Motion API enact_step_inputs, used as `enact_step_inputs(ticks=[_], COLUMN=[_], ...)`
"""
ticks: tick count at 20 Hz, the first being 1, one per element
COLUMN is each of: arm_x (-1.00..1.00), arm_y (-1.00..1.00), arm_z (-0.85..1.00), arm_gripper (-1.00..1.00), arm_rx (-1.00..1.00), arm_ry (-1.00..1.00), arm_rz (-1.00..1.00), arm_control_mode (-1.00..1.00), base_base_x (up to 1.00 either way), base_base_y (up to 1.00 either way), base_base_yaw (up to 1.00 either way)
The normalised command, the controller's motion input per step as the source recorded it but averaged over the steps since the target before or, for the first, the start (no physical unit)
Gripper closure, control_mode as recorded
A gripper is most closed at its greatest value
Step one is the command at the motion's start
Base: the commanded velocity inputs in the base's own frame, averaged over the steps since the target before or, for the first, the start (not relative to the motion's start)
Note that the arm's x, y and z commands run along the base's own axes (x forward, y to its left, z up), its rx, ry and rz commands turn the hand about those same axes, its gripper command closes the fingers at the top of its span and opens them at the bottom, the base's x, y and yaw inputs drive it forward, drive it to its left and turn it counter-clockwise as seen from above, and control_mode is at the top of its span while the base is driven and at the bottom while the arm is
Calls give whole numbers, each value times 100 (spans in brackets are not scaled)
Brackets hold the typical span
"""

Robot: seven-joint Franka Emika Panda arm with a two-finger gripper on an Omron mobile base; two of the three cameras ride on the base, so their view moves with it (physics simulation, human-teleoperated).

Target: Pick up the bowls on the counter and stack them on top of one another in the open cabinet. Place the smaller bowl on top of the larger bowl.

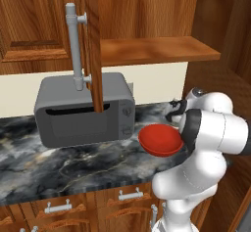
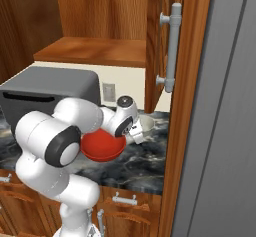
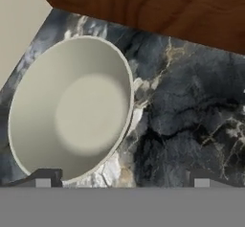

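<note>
The smaller pale cream-grey bowl (image 3: 72, 108) sits upright on the dark marble counter (image 3: 191, 116), close under my hand; its rim (image 2: 148, 123) peeks out behind the wrist. My gripper (image 3: 122, 182) hovers above it, open, fingertips wide apart, the left tip over the bowl's near edge and the right tip over bare marble. The larger red bowl (image 1: 161, 139) rests on the counter (image 1: 73, 162) just in front of the gripper (image 1: 174, 110); it shows as the red bowl (image 2: 102, 146) beside my arm. The open cabinet shelf (image 1: 157, 50) is above, bare.
A grey microwave (image 1: 83, 111) stands on the counter to the left. The open cabinet door (image 1: 94, 45) with its grey bar handle (image 1: 73, 45) juts out above the microwave. A tall wooden panel (image 2: 185, 106) closes the right side. Drawers (image 1: 130, 197) sit below the counter.
</note>
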Motion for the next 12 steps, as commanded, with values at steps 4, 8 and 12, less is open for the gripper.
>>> enact_step_inputs(ticks=[4,8,12], arm_x=[29,39,44], arm_y=[-42,-40,-17], arm_z=[-37,-46,-42], arm_gripper=[-100,-100,-100], arm_rx=[14,11,2], arm_ry=[1,0,0], arm_rz=[-4,0,0], arm_control_mode=[-100,-100,-100], base_base_x=[0,0,0], base_base_y=[0,0,0], base_base_yaw=[0,0,0])
